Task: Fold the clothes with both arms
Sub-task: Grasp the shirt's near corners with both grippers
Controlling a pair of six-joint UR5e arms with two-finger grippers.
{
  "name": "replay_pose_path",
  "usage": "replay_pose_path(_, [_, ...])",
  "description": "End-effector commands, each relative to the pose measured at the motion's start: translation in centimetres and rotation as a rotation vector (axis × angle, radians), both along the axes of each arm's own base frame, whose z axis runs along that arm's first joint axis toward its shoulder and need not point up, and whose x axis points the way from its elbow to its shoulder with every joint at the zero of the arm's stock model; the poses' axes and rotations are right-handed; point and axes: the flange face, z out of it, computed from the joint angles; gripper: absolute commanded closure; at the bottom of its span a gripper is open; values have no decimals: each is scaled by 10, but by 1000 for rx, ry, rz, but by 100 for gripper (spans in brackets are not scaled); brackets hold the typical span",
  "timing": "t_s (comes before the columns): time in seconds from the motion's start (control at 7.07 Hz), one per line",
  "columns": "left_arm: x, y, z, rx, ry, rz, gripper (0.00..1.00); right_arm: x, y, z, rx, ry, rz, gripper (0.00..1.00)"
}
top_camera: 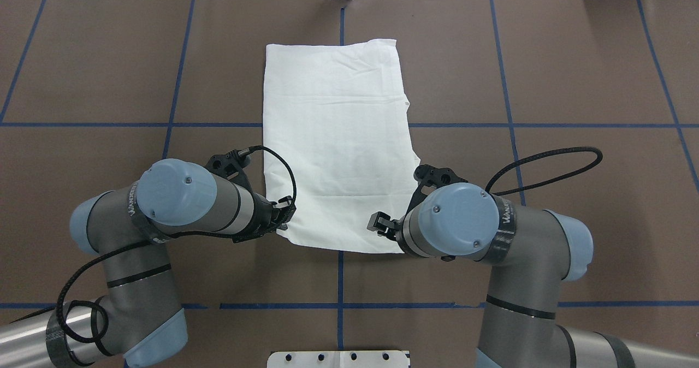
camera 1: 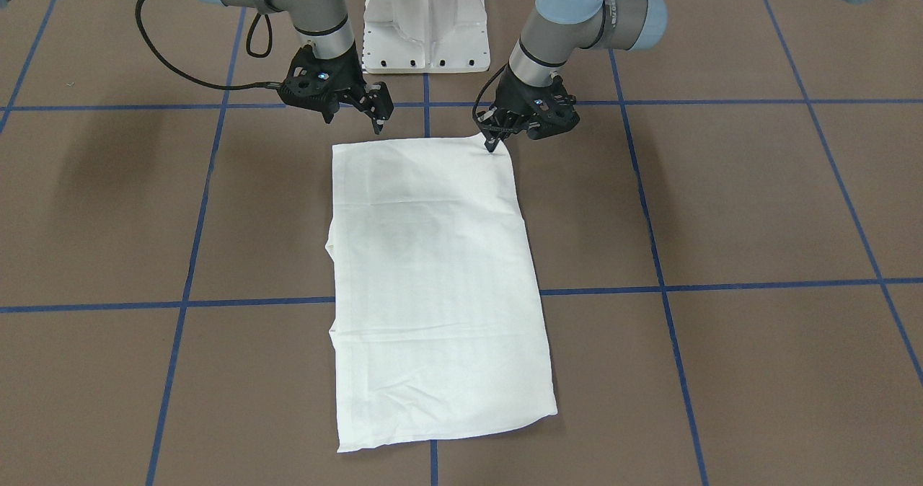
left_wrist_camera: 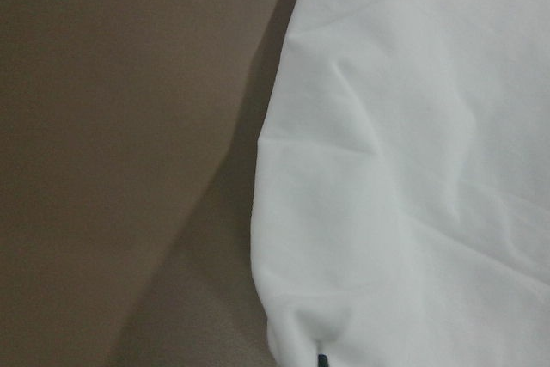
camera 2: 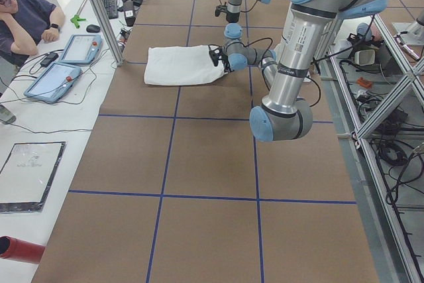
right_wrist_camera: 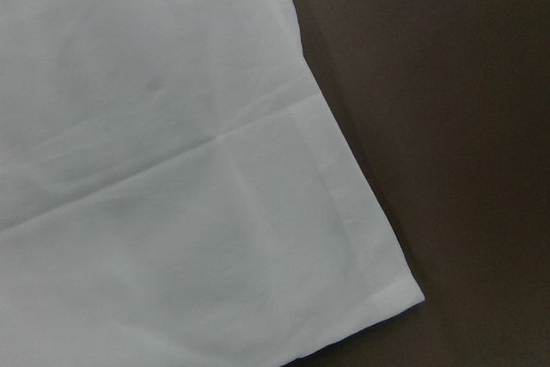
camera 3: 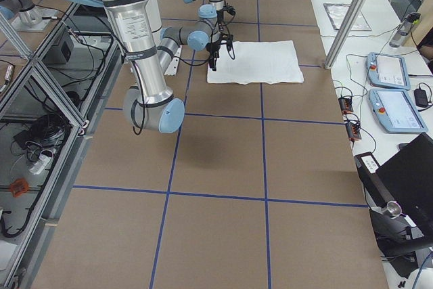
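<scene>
The folded white shirt [camera 1: 433, 291] lies flat mid-worktop [camera 1: 721, 197]. Seen from across, the left fingers [camera 1: 492, 145] pinch its 1 o'clock corner. The right fingers [camera 1: 376, 111] hang spread and empty near its 11 o'clock corner.

Pedestal base [camera 1: 425, 32] stands near the shirt [camera 1: 433, 277].

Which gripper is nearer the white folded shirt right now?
Left. The left gripper touches the white folded long-sleeved shirt at its robot-side corner. The right gripper hovers just off that same edge, near the other corner.
</scene>
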Motion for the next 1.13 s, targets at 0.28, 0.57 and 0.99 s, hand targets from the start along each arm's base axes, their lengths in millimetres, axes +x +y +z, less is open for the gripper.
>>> replay_pose_path(0.28, [0, -1, 2, 2, -4, -2, 100, -49, -9, 4, -231, 29, 229, 0])
replay_pose_path(0.57, [0, -1, 2, 2, -2, -2, 100, -56, -10, 18, -251, 57, 245, 0])
replay_pose_path(0.99, [0, 0, 1, 4, -1, -4, 100, -66, -11, 31, -255, 80, 244, 0])
